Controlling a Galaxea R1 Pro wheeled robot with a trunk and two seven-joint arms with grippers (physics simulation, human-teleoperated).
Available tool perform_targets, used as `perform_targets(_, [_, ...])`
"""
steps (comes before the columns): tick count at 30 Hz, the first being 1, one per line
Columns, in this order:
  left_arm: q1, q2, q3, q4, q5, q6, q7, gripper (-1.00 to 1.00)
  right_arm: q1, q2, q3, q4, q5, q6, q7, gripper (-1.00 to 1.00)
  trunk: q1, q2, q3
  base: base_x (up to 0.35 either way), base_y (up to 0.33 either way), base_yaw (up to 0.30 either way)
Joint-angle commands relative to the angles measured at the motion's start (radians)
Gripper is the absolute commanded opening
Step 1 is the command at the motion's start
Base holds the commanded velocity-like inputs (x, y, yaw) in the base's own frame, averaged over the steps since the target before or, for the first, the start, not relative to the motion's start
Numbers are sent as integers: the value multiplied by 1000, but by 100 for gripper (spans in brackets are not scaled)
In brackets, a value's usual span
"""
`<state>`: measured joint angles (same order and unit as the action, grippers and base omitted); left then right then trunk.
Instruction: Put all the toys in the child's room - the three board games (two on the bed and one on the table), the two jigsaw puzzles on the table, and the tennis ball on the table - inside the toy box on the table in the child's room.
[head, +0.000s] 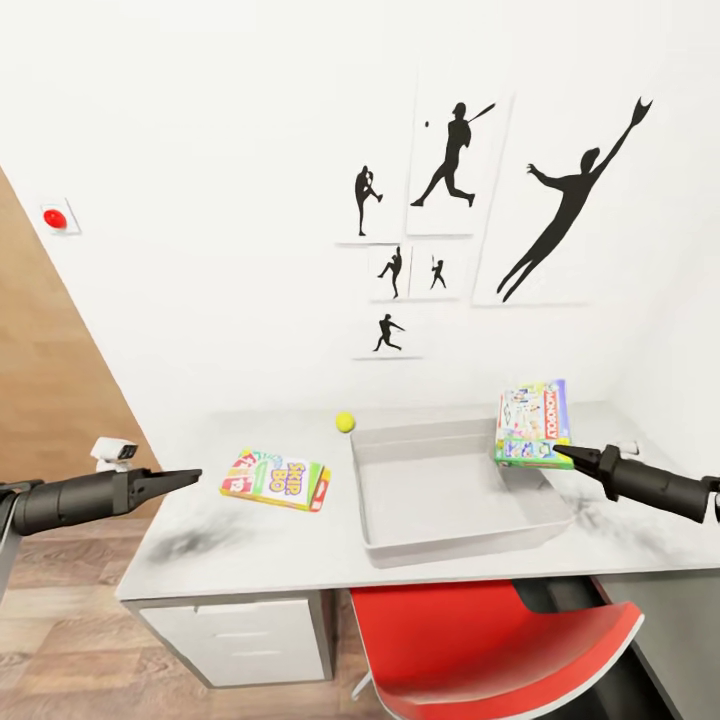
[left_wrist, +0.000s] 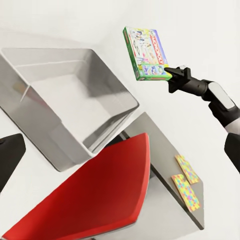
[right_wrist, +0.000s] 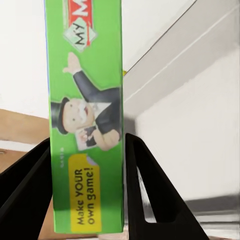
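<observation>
The light grey toy box (head: 460, 490) stands in the middle of the table (head: 230, 550). Over its right rim hangs a green board game (head: 533, 423), lifted off the table and gripped at its edge by my right gripper (head: 565, 453). In the right wrist view the game (right_wrist: 87, 115) sits between both black fingers (right_wrist: 150, 190). A yellow-green-red board game (head: 277, 480) lies flat to the left of the box. The tennis ball (head: 345, 422) rests behind the box's far left corner. Two jigsaw puzzles (left_wrist: 186, 182) lie on the dark table section. My left gripper (head: 185, 478) hovers open, left of the flat game.
A red chair (head: 500, 640) is tucked under the table's front edge, below the toy box. White drawers (head: 240, 630) sit under the table at the left. A wall with black baseball silhouettes (head: 455, 160) stands behind the table. A wooden floor (head: 60, 620) lies to the left.
</observation>
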<state>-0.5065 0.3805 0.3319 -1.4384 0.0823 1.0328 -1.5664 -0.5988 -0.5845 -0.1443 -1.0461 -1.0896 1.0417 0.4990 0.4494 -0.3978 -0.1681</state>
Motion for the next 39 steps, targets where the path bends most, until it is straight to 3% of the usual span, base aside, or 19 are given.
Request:
perform_targets(1, [-1,0,0,0,-1,11,-4,100,-2,0,-2,1,1,5,5,-100,1,-2,-2,16,-13,0])
perform_targets(10, [-1,-2,-2,0,-1,10,-4,100,-1,1,9,1,0,5,-12,-100,1,-2,-2,3,-3,0])
perform_targets(17, [-1,-2,-2,0,-1,10,-4,100,-4,1,75,-7,-1,5,-14,-100,1,-2,-2,0,0,0])
perform_targets(25, [-1,-2,-2,1,-1,10,-4,100,-9,2,113,-8,-5,5,-16,-100,1,-2,-2,0,0,0])
perform_targets(28, [-1,-3,-2,1,-1,10,-4,100,-29,2,161,-8,-4,5,-18,-100,1,-2,-2,0,0,0])
perform_targets(33, [-1,-2,-3,1,-2,10,-4,100,-111,2,273,13,-7,5,-19,-100,1,-2,-2,0,0,0])
perform_targets(39, [-1,0,-2,2,-2,10,-4,100,-209,14,365,168,-6,5,-19,-100,1,-2,-2,0,0,0])
